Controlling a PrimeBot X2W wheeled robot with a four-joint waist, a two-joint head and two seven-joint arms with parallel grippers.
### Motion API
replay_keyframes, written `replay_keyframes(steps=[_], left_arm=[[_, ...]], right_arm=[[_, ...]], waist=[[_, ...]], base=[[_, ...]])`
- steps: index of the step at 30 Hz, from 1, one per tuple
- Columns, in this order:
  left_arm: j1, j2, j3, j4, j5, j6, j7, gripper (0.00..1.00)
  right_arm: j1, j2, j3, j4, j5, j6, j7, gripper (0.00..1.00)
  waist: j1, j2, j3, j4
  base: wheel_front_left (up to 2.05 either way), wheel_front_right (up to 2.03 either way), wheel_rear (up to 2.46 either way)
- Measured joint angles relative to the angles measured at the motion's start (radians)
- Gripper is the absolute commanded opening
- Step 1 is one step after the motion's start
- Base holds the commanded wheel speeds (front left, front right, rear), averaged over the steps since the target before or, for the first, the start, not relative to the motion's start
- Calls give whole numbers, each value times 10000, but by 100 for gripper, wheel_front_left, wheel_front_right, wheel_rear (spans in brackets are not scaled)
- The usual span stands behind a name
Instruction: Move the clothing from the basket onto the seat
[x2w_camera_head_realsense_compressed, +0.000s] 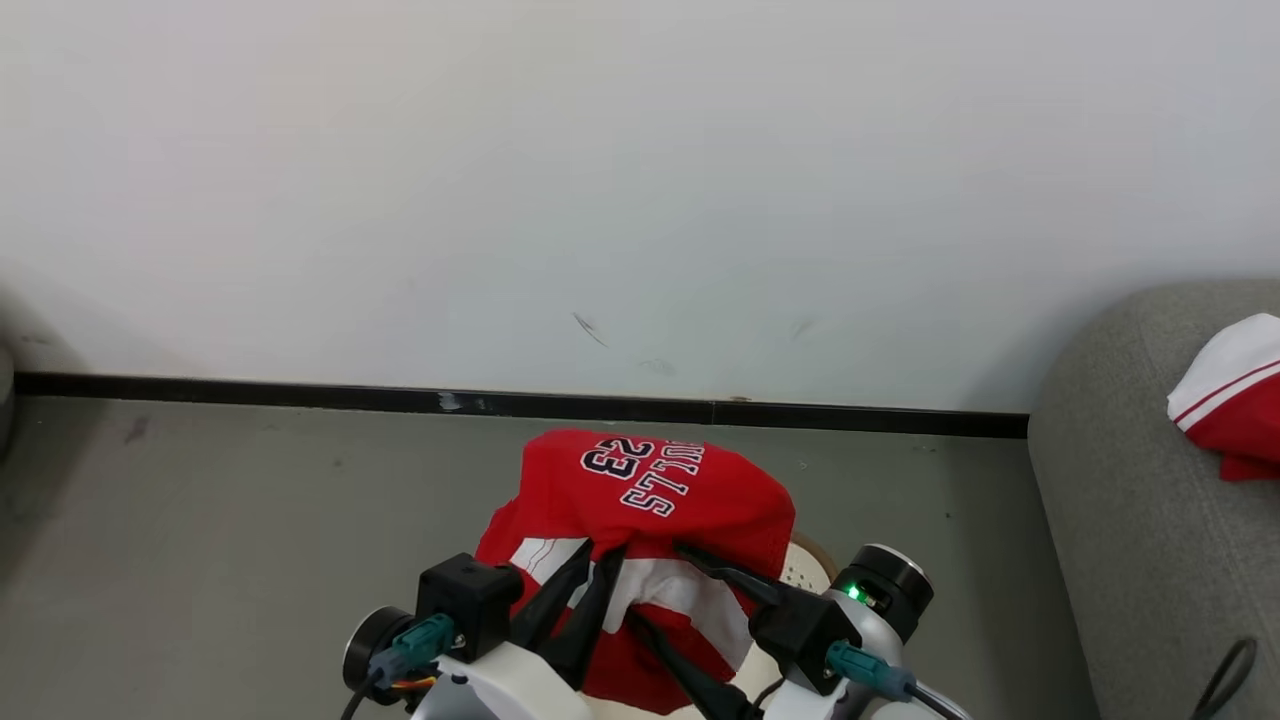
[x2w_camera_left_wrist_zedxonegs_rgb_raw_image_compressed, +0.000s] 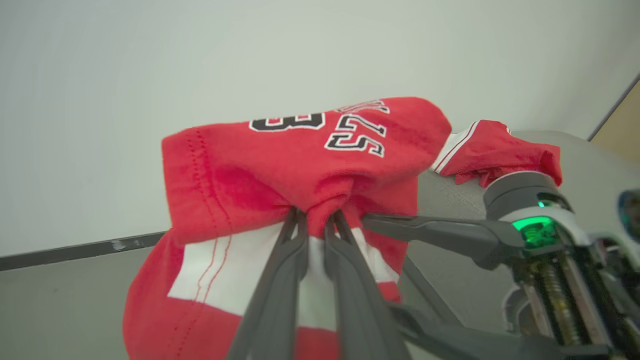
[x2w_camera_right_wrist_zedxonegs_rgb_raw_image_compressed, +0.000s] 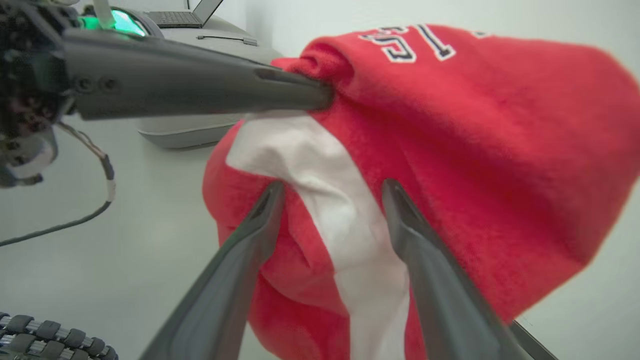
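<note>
Head view: I see the red BULLS 23 garment (x2w_camera_head_realsense_compressed: 640, 490) lifted off the floor, with my left gripper (x2w_camera_head_realsense_compressed: 602, 552) pinched narrow on a fold beside its white band. My right gripper (x2w_camera_head_realsense_compressed: 656, 583) has its jaws wide, just right of that fold. A sliver of the cream laundry basket (x2w_camera_head_realsense_compressed: 806, 566) peeks out past the garment's lower right edge. The grey sofa (x2w_camera_head_realsense_compressed: 1110, 520) lies well to the garment's right, and a second red-and-white garment (x2w_camera_head_realsense_compressed: 1235, 400) rests on it.

Left wrist view: my left fingers (x2w_camera_left_wrist_zedxonegs_rgb_raw_image_compressed: 280, 280) clamp a bunched red fold.

Right wrist view: my right fingers (x2w_camera_right_wrist_zedxonegs_rgb_raw_image_compressed: 240, 250) spread either side of the white band; I cannot tell whether they touch the cloth.
</note>
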Motion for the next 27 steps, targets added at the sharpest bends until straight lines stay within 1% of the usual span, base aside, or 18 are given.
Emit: replay_keyframes(steps=[8, 9, 10, 11, 12, 17, 19, 20, 23, 24, 26, 27], left_arm=[[-2, -104, -554, -422, 12, -88, 418, 0], [-2, -105, -596, -464, 12, -88, 477, 0], [-2, -105, -640, -512, 10, -88, 533, 0], [-2, -113, -673, -564, 10, -88, 587, 0], [-2, -121, -696, -604, 10, -88, 606, 0], [-1, -121, -698, -734, 10, -63, 782, 0], [-1, -121, -679, -765, 10, 13, 792, 0], [-1, -121, -660, -779, 10, 15, 796, 5], [-1, -121, -606, -848, 12, 104, 867, 15], [0, -115, -577, -867, 12, 115, 869, 21], [0, -105, -527, -911, 25, 174, 869, 29], [0, -105, -508, -932, 33, 199, 871, 37]], right_arm=[[-258, -2, 171, 255, 102, 0, 0, 100], [-271, -2, 176, 274, 130, 0, 0, 88], [-280, 0, 186, 299, 169, 0, 0, 50], [-286, -2, 192, 316, 217, 0, 0, 30], [-290, -2, 198, 341, 272, 0, 0, 0], [-304, -2, 336, 393, 554, 0, 0, 0], [-338, -2, 339, 412, 646, 0, 0, 0], [-361, -2, 337, 416, 681, 0, 0, 0], [-421, -2, 311, 441, 746, 0, 0, 0], [-432, 0, 291, 451, 771, 0, 0, 0], [-455, 2, 205, 456, 777, 0, 0, 0], [-455, 2, 155, 460, 792, 0, 0, 0]], waist=[[0, 0, -67, 179], [0, 0, -78, 192], [0, 0, -87, 200], [0, 0, -92, 206], [0, 0, -96, 208], [0, 0, -94, 180], [0, 0, -81, 153], [0, 0, -75, 136], [0, 0, -51, 77], [0, 0, -42, 56], [0, 0, -24, 7], [0, 0, -16, -19]], base=[[0, 0, 0], [0, 0, 0], [0, 0, 0], [0, 0, 0], [0, 0, 0], [0, 0, 0], [0, 0, 0], [0, 0, 0], [0, 0, 0], [0, 0, 0], [0, 0, 0], [0, 0, 0]])
